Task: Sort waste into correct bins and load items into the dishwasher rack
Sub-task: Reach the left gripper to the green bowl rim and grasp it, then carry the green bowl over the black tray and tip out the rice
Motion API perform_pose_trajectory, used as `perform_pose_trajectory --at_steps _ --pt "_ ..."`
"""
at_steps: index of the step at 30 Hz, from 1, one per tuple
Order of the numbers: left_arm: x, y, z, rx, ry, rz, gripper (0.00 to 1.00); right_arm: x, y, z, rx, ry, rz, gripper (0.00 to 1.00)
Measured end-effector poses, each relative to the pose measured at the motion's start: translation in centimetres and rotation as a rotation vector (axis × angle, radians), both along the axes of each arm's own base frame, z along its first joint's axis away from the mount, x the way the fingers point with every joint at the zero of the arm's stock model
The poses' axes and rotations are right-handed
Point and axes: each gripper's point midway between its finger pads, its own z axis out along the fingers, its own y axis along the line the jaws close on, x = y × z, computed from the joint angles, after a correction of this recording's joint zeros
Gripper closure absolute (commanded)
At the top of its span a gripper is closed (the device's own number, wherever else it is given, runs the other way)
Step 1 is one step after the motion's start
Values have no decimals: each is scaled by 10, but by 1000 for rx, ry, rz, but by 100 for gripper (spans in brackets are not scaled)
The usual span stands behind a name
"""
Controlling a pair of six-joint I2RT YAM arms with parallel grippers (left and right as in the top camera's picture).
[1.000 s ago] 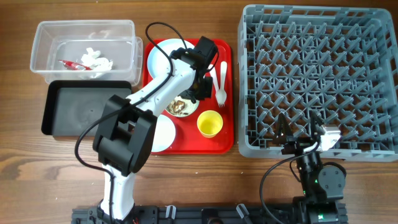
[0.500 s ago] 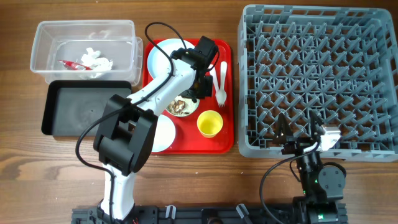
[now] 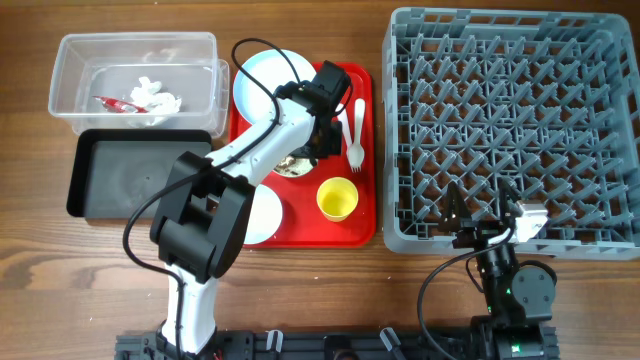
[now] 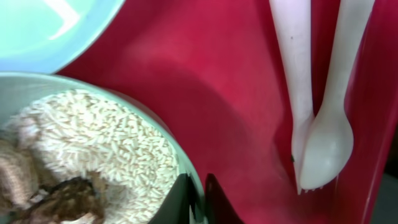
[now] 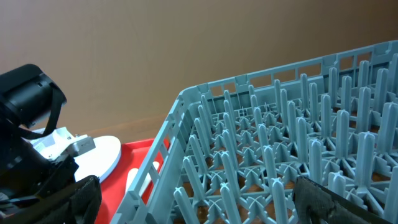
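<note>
Left wrist view: my left gripper is clenched on the rim of the rice-and-scraps bowl, mid red tray. I judge the black tray, just off the red tray's left edge, comes next; this arm is nearer, and my right gripper gapes idle.

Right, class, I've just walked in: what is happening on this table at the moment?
The left pincer is shut on the rim of the bowl of rice and brown scraps on the red tray. The right pincer hangs open at the near edge of the grey rack, holding nothing. A wrapper and crumpled paper already lie in the clear tub; the rack holds no dishes yet.
</note>
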Motion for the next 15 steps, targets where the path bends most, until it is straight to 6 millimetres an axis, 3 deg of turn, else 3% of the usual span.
perform_pose_trajectory --at_steps 9,13,15 --pt "-5 1 5 3 11 7 96 0 0 0 0 0 0 0" --pt "-14 3 22 -21 29 9 96 0 0 0 0 0 0 0" --pt "-16 7 49 -57 8 19 96 0 0 0 0 0 0 0"
